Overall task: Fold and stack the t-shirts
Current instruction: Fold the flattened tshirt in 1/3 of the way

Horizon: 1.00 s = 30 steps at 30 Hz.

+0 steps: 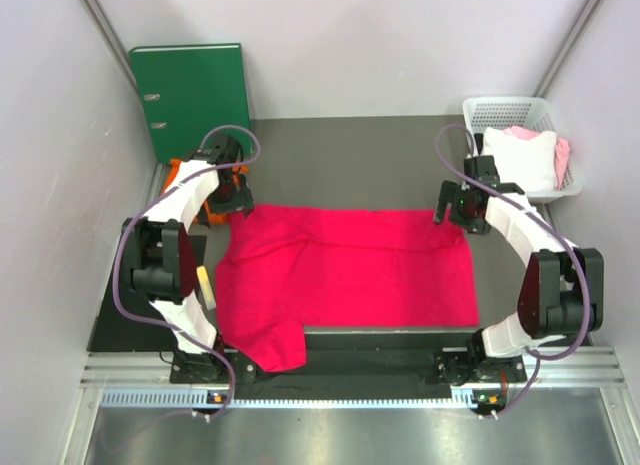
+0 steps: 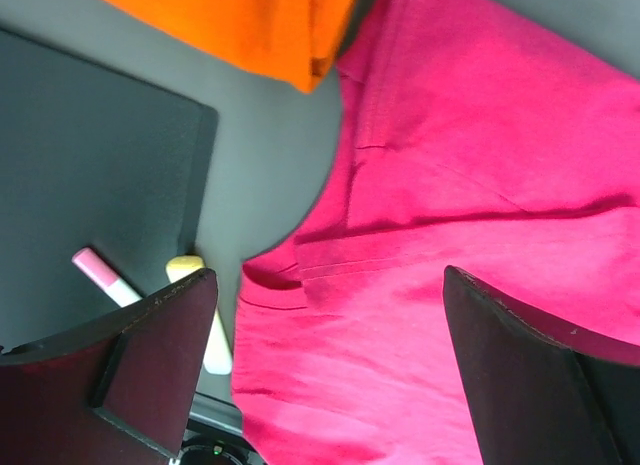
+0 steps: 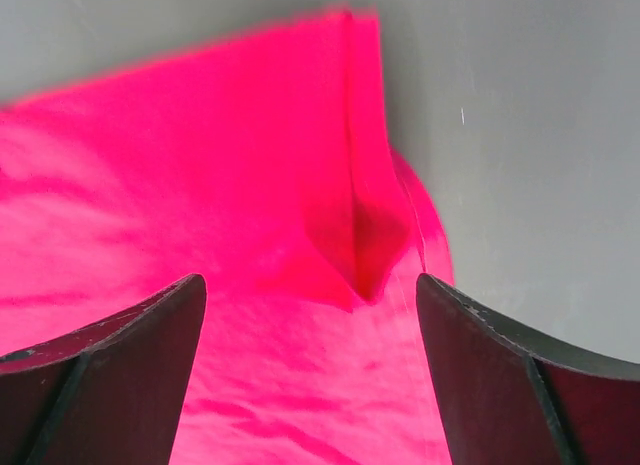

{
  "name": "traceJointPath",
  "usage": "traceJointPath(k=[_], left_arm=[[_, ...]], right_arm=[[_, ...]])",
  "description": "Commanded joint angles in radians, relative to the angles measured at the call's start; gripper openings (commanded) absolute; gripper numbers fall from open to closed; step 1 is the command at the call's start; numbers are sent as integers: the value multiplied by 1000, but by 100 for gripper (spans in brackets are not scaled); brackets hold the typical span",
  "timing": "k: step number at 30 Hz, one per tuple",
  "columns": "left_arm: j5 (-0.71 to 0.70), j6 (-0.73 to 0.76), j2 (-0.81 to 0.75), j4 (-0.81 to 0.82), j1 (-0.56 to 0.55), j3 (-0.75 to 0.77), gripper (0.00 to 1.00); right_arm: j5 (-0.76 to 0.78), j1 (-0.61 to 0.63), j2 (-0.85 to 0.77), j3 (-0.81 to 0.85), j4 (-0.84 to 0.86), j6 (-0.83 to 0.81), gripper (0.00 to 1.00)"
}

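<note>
Both jaws gape wide, holding nothing; crimson shirt (image 1: 350, 270) lies spread beneath them, ready for folding I judge; orange shirt (image 2: 250, 25) beyond left jaws.

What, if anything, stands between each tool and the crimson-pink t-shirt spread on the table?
Nothing visible does. The left tool is open over the far left corner of the crimson-pink t-shirt, the right tool over its far right corner. Each wrist view shows only bare cloth between the fingers.
</note>
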Motion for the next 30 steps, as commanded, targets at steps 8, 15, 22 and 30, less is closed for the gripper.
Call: traceJointPath(k=[8, 15, 22, 30], left_arm=[[202, 94, 35, 91, -55, -15, 96], [256, 108, 95, 125, -105, -61, 76], [235, 85, 141, 156, -133, -62, 64], [224, 77, 170, 177, -138, -39, 66]], right_arm=[[-51, 8, 113, 180, 101, -11, 82], [-126, 9, 176, 156, 133, 0, 77], [-129, 9, 130, 84, 95, -14, 7], [-63, 9, 135, 38, 9, -46, 2]])
